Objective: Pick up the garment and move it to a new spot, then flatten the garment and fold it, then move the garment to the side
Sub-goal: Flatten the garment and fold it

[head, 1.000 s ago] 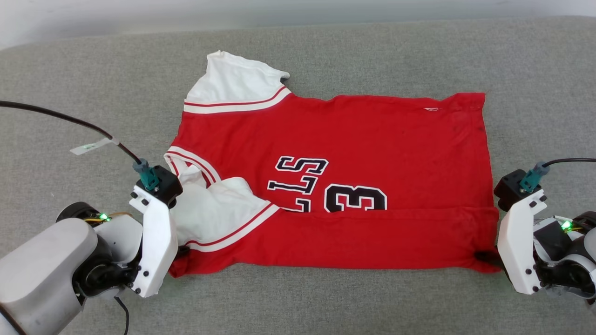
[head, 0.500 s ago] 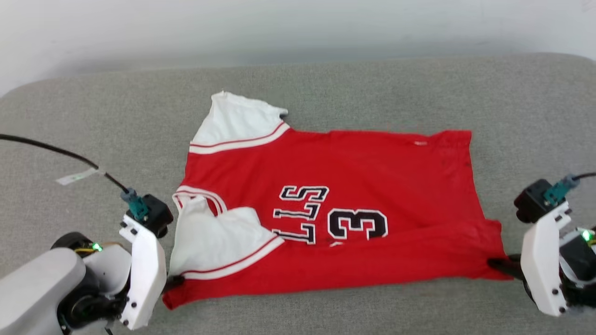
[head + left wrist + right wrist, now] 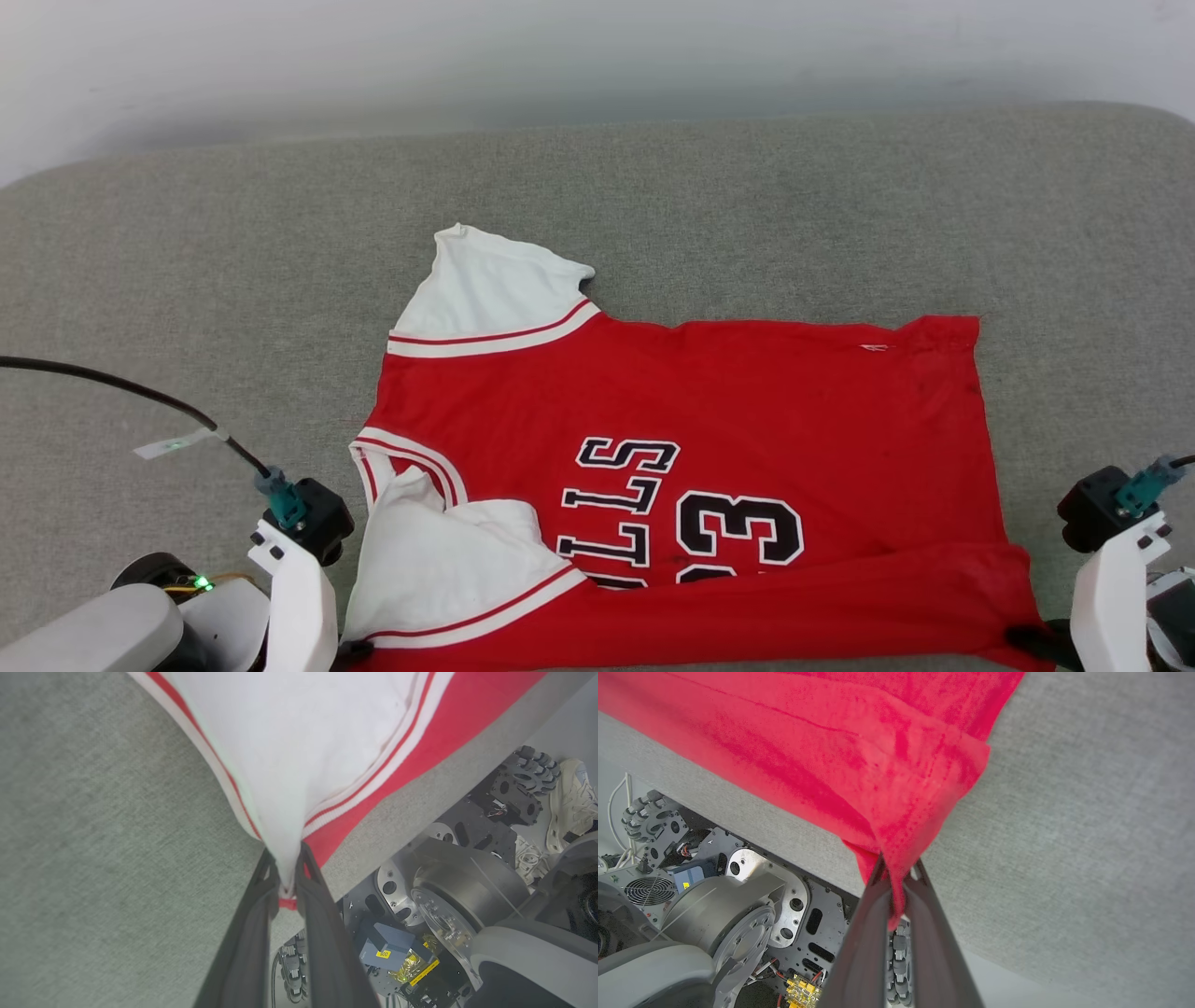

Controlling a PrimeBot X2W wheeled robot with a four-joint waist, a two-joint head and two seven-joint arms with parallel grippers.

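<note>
Left gripper (image 3: pixel 287 861) is clamped tight, its two dark fingers pinching the near white sleeve (image 3: pixel 448 569) right where the striped trim meets the red. Over on the other side, the right gripper (image 3: pixel 899 868) is clenched too, with a bunched red corner of the hem (image 3: pixel 980 420) caught between its fingers. So both ends of the near edge are gripped!

Now the garment (image 3: pixel 709 411) itself: it lies front-up on the grey cushion (image 3: pixel 653 215), stretched crosswise, with its long axis running from the robot's left to its right. Neck and sleeves point left, the hem points right. The far white sleeve (image 3: pixel 485 289) juts out away from the robot, flat on the fabric. The black lettering (image 3: pixel 625 504) and the number 23 (image 3: pixel 742 527) lie sideways to the head camera. A red band along the near side covers the bottom of the digits. That near edge sits right at the cushion's front lip, and both wrist views show the cloth drawn up off the surface into the fingers.
</note>
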